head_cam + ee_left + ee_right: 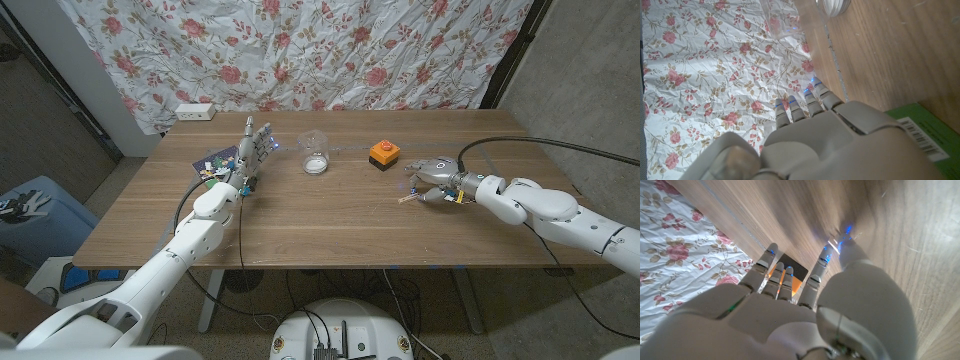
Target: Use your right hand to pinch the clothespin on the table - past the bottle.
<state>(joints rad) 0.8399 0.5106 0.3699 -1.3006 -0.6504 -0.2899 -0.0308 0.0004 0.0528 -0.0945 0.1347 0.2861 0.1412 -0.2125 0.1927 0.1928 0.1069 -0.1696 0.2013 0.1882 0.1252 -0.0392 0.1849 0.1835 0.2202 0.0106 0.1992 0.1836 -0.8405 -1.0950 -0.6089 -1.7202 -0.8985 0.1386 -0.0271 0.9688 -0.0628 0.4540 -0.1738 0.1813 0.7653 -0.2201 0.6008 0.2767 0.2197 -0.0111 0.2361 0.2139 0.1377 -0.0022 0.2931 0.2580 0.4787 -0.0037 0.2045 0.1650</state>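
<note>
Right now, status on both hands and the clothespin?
Left hand open, upright beside the bottle. Right hand down over the clothespin; grip cannot be confirmed. Orange-and-black block sits close behind the right hand.

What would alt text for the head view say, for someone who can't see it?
A robot's right hand reaches over a small wooden clothespin on a wooden table, near an orange block. Its left hand stands upright beside a clear bottle, with a floral cloth hanging behind.
</note>
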